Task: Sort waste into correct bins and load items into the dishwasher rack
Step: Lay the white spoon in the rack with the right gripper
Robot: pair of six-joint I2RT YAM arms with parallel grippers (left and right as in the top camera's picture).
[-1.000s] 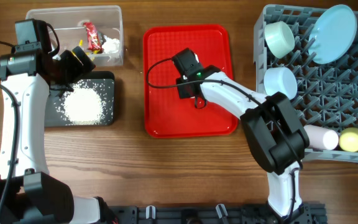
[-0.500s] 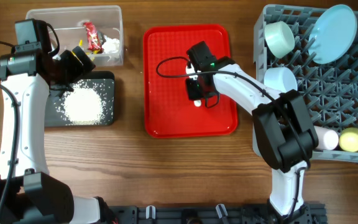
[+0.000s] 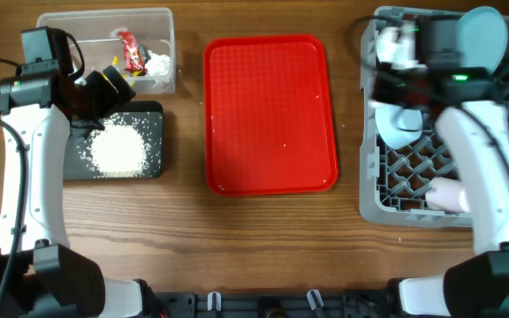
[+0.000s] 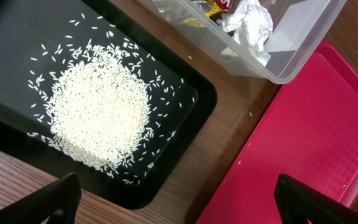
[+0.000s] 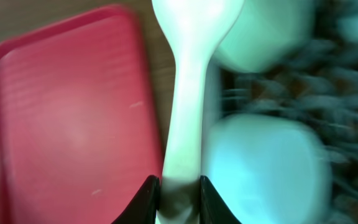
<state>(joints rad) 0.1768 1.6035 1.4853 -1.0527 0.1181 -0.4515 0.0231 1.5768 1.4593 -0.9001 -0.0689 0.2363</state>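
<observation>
overhead looks straight down; both wrist views, closer, share the red tray (image 3: 270, 113)

We find the red tray (image 3: 270, 115) at frame centre open from above, with strips of wooden table (image 3: 263, 238) free on both sides and below. At right, the right arm (image 3: 493, 177) crosses the dishwasher rack (image 3: 396, 190). The white spoon (image 5: 188, 74) pinched in the right gripper (image 5: 179, 186) runs just beside the pale green bowl (image 5: 266, 31) and light blue bowl (image 5: 260, 162). At upper left, the left arm (image 3: 29, 150) overhangs the black tray (image 3: 153, 124) beside the clear tub (image 3: 171, 53).

Rice heap (image 4: 98, 115) (edges loosely scattered) lies in the black tray (image 4: 5, 43), beside clear tub (image 4: 303, 37) and red tray (image 4: 303, 143).
</observation>
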